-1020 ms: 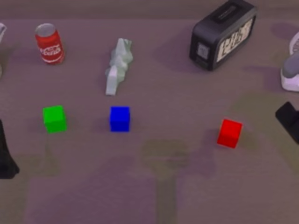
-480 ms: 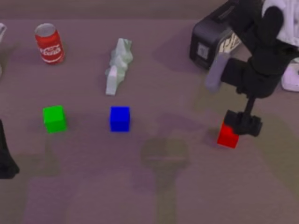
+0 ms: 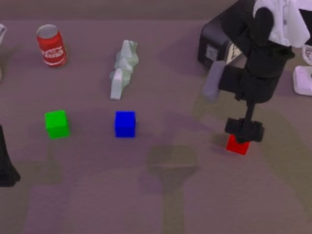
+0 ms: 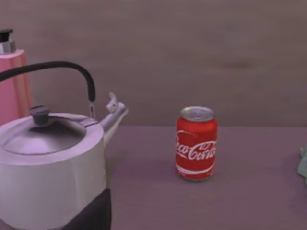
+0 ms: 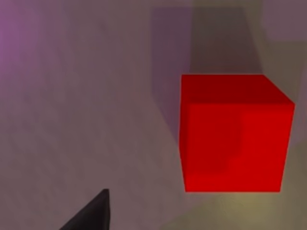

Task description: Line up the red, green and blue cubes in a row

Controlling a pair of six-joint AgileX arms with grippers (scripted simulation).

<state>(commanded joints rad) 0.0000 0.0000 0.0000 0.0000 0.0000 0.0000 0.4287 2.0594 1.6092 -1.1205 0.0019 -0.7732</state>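
R gripper sits directly over the red cube on the table's right side, covering the cube's upper part in top view; whether it touches the cube, can't tell; can't tell how wide it stands either. R wrist view shows the red cube close up, resting on the table, w/ one dark fingertip off to one side and clear of it. Blue cube is near table centre-left; green cube further left, roughly level w/ the blue; red cube lies a bit lower in top view and well apart from both. L arm parked at the left edge, gripper itself not seen. Behind the cubes: red soda can, a pale crumpled figure, a black box w/ light face partly under the R arm. L wrist view: kettle beside the can, apart.
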